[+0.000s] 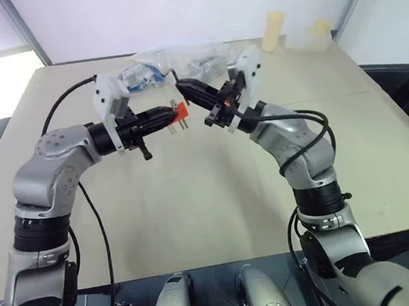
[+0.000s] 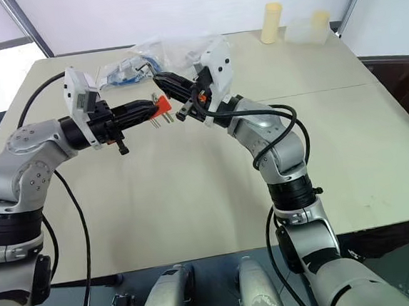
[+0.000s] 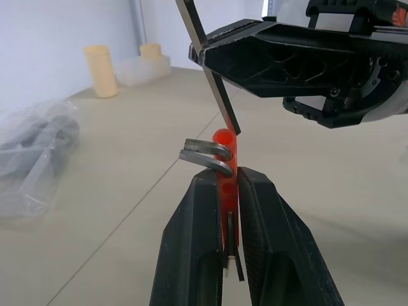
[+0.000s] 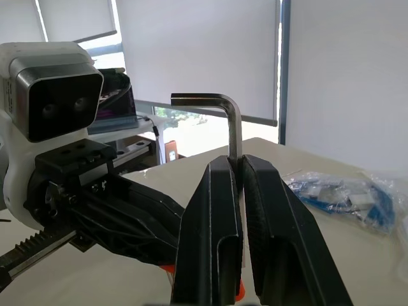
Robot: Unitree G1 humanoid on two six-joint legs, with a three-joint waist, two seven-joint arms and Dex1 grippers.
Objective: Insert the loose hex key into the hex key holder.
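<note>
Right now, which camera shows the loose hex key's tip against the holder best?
Left wrist view: the hex key slants down to the red holder, tip at its top. Right wrist view shows only the key's bend; head views show it tiny.

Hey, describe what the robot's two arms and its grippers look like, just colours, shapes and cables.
Both arms are rounded silver-grey metal segments with black joint rings. Loose black cables loop along each. Each wrist carries a white boxy camera housing. The left gripper and right gripper each have two long black fingers with a ribbed, cut-out pattern. The right one shows small orange parts near its base.
</note>
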